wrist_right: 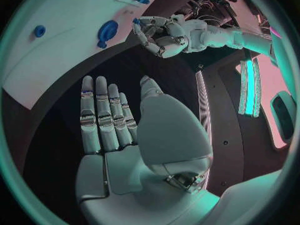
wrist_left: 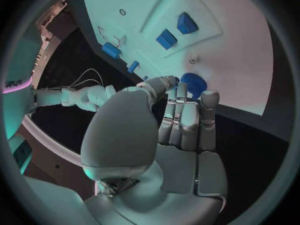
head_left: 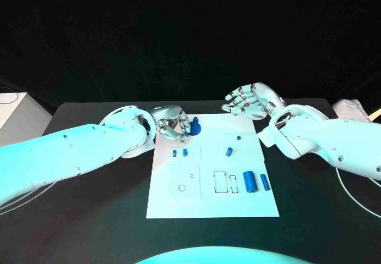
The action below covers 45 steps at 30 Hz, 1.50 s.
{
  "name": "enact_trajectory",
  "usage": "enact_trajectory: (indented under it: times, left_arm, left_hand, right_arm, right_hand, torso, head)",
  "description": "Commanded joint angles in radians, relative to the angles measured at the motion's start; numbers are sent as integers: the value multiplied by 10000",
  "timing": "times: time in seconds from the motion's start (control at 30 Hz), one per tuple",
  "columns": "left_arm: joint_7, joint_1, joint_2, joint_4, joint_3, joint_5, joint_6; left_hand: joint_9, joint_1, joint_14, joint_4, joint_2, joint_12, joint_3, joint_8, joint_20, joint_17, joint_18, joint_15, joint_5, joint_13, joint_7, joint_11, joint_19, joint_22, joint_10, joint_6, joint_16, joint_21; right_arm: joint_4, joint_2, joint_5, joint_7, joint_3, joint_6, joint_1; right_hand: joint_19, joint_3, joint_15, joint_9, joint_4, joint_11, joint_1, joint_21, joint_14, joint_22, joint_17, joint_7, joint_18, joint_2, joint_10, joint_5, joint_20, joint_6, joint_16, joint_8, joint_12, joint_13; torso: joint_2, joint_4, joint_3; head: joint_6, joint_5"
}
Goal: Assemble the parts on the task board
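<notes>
A white task board (head_left: 238, 206) lies in the middle of a black tabletop (head_left: 79, 220), seen from above. The left hand (head_left: 173, 125) rests at the board's 11 o'clock corner, its fingers curled in beside a round blue part (head_left: 194, 129) that stands just inside that corner; in the left wrist view the fingertips (wrist_left: 183, 96) reach to that round blue part (wrist_left: 194, 83), but whether they grip it or only touch it cannot be told. The right hand (head_left: 249, 100) hovers above the tabletop just beyond the board's 1 o'clock corner, holding nothing, its palm turned down and inward and its fingers loosely bent; the right wrist view shows that hand (wrist_right: 125, 130) with its fingers (wrist_right: 100, 112) straight and side by side and the thumb apart. Toward 10 o'clock on the board, two small blue blocks (head_left: 179, 153) sit side by side, below the left hand. A short blue peg (head_left: 229, 151) lies near the middle, with a tinier blue piece (head_left: 237, 137) just beyond it. Toward 3 o'clock, a long blue cylinder (head_left: 250, 181) lies beside a thinner blue bar (head_left: 264, 182), close together, next to two outlined rectangular slots (head_left: 224, 182).
</notes>
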Motion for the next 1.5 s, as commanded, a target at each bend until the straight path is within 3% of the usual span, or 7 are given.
enact_trajectory:
  times: [0.03,0.23,0.4,0.57,0.77,1.5]
  left_arm:
    - [-43,3,-143,58,26,368,462]
    - [-145,3,-235,-116,25,410,679]
    - [-110,-8,-164,-289,-23,408,678]
    - [-76,-22,-46,-422,-66,411,699]
    - [-90,-38,82,-559,-104,424,768]
    - [-144,-67,181,-635,-137,313,982]
  left_hand:
    - [-3,-129,22,-15,-3,-35,-30,-35,16,-8,-194,10,-33,-12,2,-17,-21,-13,67,102,43,1]
    - [3,-177,18,-3,-14,-89,-60,-57,22,-21,-198,14,-45,-19,-2,-16,-17,-3,85,110,44,1]
    - [3,-177,18,-3,-14,-89,-60,-57,22,-21,-198,14,-45,-19,-2,-16,-17,-3,85,110,44,1]
    - [4,-191,23,-1,-20,-108,-71,-69,23,-13,-201,16,-51,-21,-2,-16,-7,10,91,107,47,7]
    - [5,-193,21,-2,-19,-114,-73,-72,23,-18,-200,16,-52,-21,-3,-16,-12,6,95,109,46,3]
    - [11,-207,-23,-7,-22,-158,-91,-94,24,-107,-189,19,-67,-24,-6,-17,-54,-32,112,113,29,-29]
  right_arm:
    - [0,-14,-75,113,2,131,-5]
    - [-6,-22,-78,106,2,134,-5]
    - [-12,-14,-80,105,2,138,-6]
    - [-20,-3,-81,108,2,141,-7]
    - [-14,-12,-81,108,2,133,-7]
    - [-12,-20,-84,124,2,112,-9]
  right_hand:
    - [-41,66,-47,-12,-6,-2,92,20,-27,-24,-23,262,141,-18,65,11,6,70,-62,11,-64,-17]
    - [-41,66,-47,-12,-6,-2,92,20,-27,-24,-23,262,141,-18,65,11,6,70,-62,11,-64,-17]
    - [-41,66,-47,-12,-6,-2,92,20,-27,-24,-23,262,141,-18,65,11,6,70,-62,11,-64,-17]
    - [-41,66,-47,-12,-6,-2,92,20,-27,-24,-23,262,141,-18,65,11,6,70,-62,11,-64,-17]
    - [-41,78,-48,-16,-6,-3,100,22,-26,-38,-41,261,141,-21,69,9,6,78,-62,6,-72,-21]
    - [-42,84,-47,-18,-5,-3,103,22,-28,-45,-50,260,140,-19,69,7,6,82,-63,3,-77,-23]
  torso:
    - [5,-3,-6]
    - [-3,6,16]
    - [13,-1,-12]
    - [15,-30,-1]
    - [30,-16,-3]
    - [14,-11,3]
  head:
    - [-8,5]
    - [-17,43]
    - [-15,51]
    - [-19,80]
    - [28,67]
    - [-48,69]
